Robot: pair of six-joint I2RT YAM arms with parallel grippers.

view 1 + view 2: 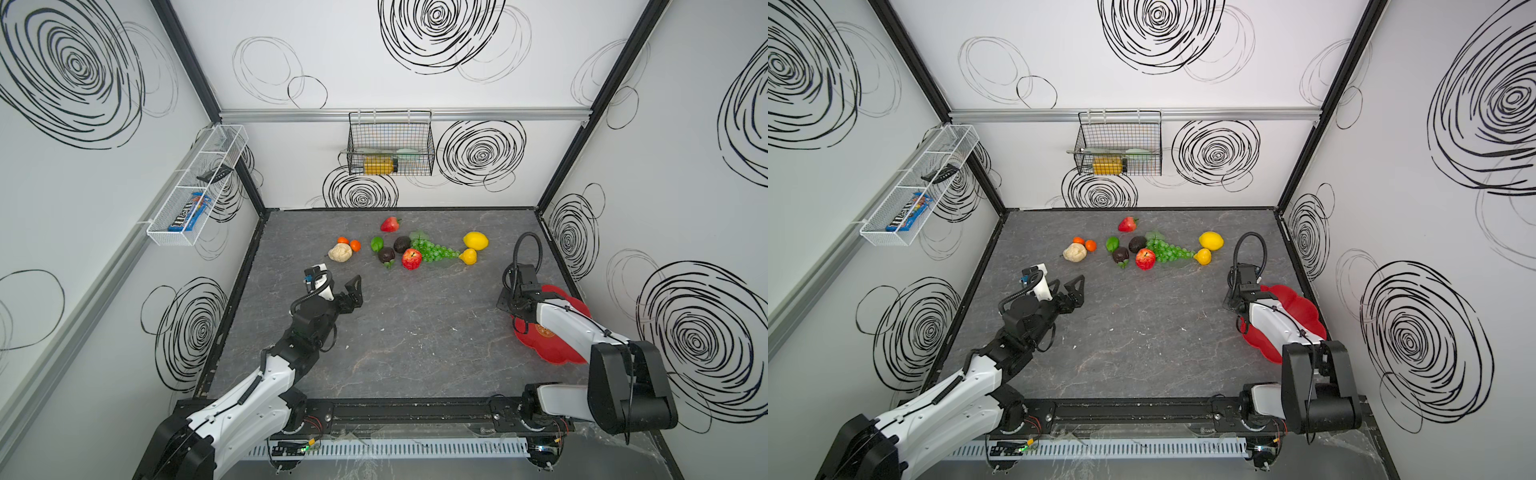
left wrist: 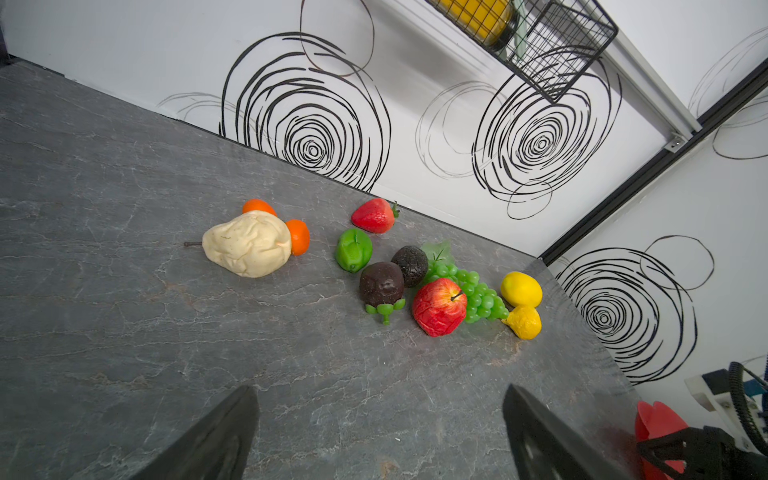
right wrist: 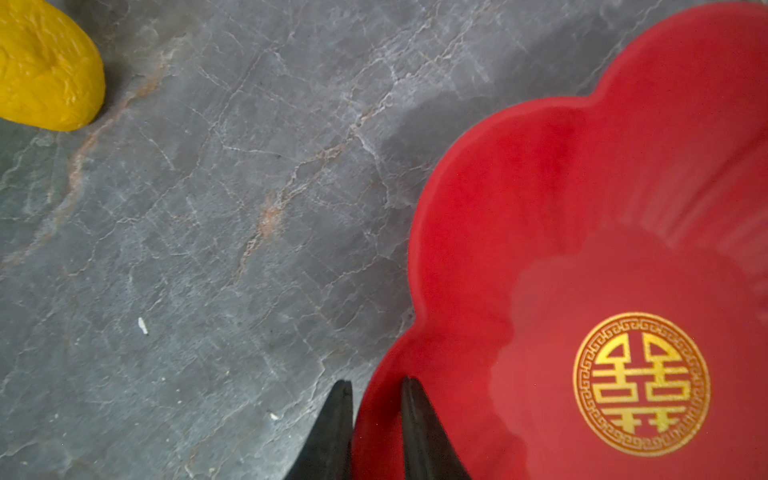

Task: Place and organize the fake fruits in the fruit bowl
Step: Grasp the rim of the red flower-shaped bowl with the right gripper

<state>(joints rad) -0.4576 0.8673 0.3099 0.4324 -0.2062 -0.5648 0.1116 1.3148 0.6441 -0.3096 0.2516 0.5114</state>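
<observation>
The fake fruits lie in a row at the back of the grey table: two oranges (image 1: 355, 245), a cream lumpy piece (image 1: 340, 252), strawberry (image 1: 390, 224), lime (image 1: 376, 243), dark avocado, mangosteen, red apple (image 1: 411, 259), green grapes (image 1: 434, 249), lemon (image 1: 475, 240) and pear (image 1: 468, 256). The red scalloped fruit bowl (image 1: 552, 353) sits empty at the right edge, partly under my right arm. My right gripper (image 3: 376, 382) is closing on the bowl's (image 3: 582, 208) rim, one finger inside, one outside. My left gripper (image 2: 379, 388) hangs wide open over bare table, short of the fruits.
A black wire basket (image 1: 390, 145) with a yellow bottle hangs on the back wall. A white mesh tray (image 1: 195, 187) is fixed to the left wall. The walls close in on three sides, and the bowl lies close to the right wall.
</observation>
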